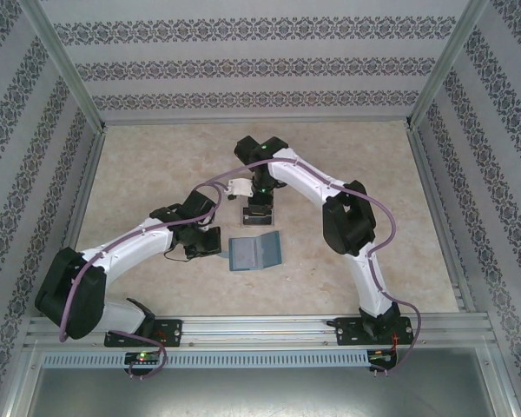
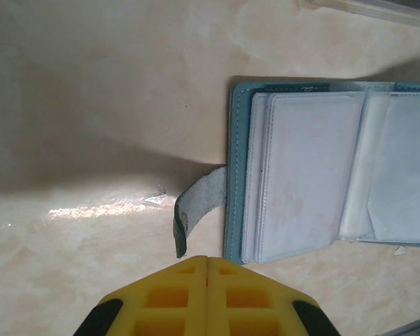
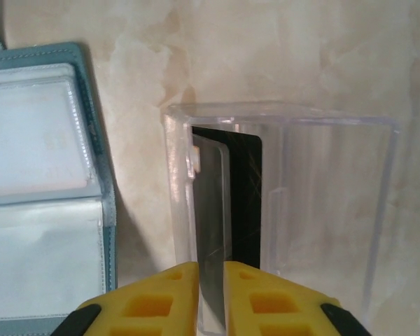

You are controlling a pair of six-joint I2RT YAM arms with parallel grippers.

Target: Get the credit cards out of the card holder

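Card holder (image 1: pixel 255 253) open flat, tab (image 2: pixel 196 206) leftward

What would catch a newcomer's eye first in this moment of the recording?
Most striking is the right gripper, its yellow fingers either side of a grey card standing on edge in the clear plastic tray, with a dark card behind it. Beside the tray lies the open teal card holder, mid-table, its clear sleeves showing. The left gripper is shut just short of the holder's closing tab.
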